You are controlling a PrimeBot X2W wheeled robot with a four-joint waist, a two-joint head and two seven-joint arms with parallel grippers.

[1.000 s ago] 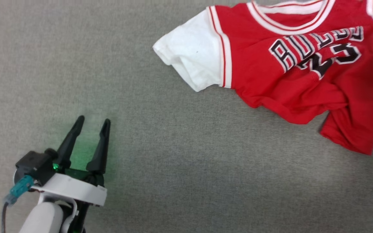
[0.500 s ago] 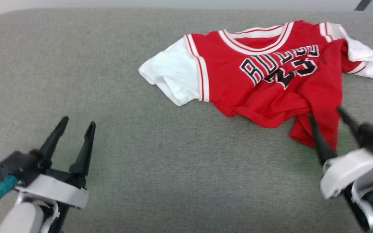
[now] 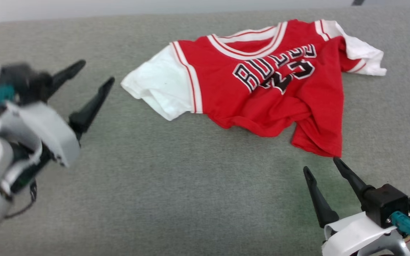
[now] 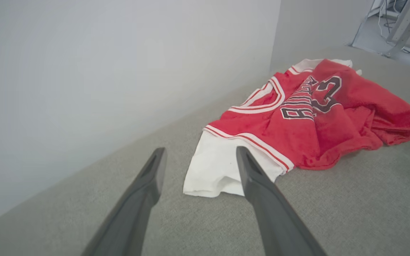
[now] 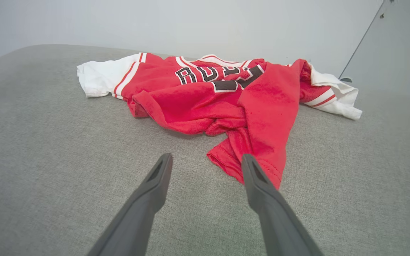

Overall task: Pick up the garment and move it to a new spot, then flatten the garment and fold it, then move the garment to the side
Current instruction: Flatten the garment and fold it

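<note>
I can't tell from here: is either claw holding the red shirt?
No, both the left gripper and the right gripper stand open and empty, with the shirt lying loose.

- I have the shirt (image 3: 262,89) lying on the padded surface (image 3: 190,192), toward the far right.
- My left gripper (image 3: 98,70) is to the left of the shirt, near it but apart.
- My right gripper (image 3: 320,164) is just beside the shirt's nearest corner, on the near side.
- A wall (image 4: 84,71) stands behind the surface.

Rumpled red-and-white garment (image 3: 262,89) lying loose
</note>
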